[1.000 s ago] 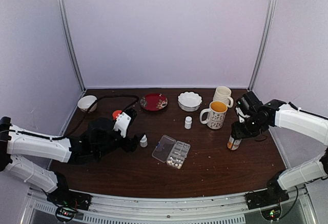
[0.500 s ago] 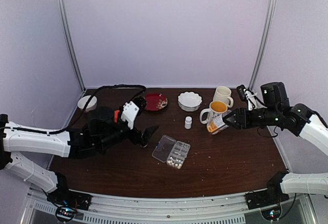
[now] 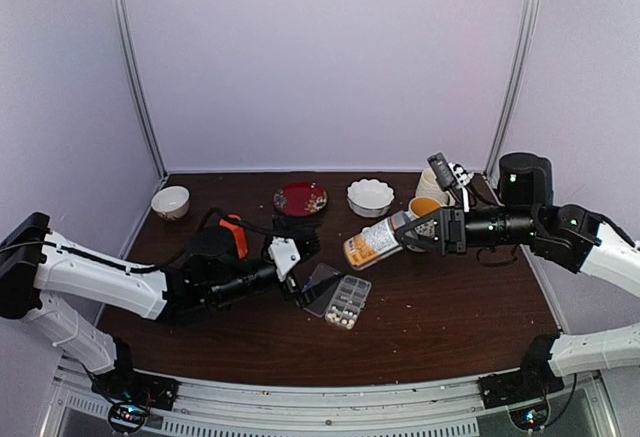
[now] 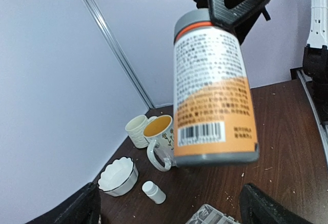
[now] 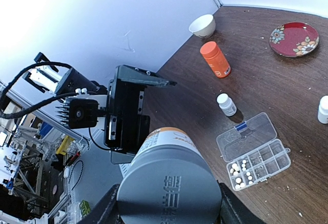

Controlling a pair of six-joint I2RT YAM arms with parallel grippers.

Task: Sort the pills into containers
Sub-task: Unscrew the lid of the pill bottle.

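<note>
My right claw (image 3: 418,229) is clamped on the grey cap end of a big bottle (image 3: 375,242). The bottle is a smooth cylinder with a white and orange printed label and a barcode. It hangs tilted in the air at the centre of the top view, above the bench (image 3: 450,322) and touching nothing else. My left claw (image 4: 171,203) is spread wide and holds nothing. Its two dark fingers sit at the bottom corners of the left wrist view, with the bottle's flat base above the gap between them.

The bench is dark brown wood, matt and dusted with pale crumbs. Pale walls with metal posts close it in at the back and sides. Its widest bare stretch is at the lower right of the top view.

The pill box (image 5: 256,155) lies flat just below centre in the top view, beside my left claw. It is clear hard plastic, rectangular, with its hinged lid thrown open. The pills (image 5: 238,170) are tiny whitish beads, grouped in the cells at the box's lower left end in the right wrist view.

Along the back stand a small white bowl (image 3: 170,201), a glossy red plate (image 3: 300,198), a scalloped white bowl (image 3: 370,197) and two mugs (image 4: 154,134), one of them yellow inside. An orange bottle (image 5: 215,58) stands upright, well apart from the box, and a little white bottle (image 5: 225,104) stands near the lid.
</note>
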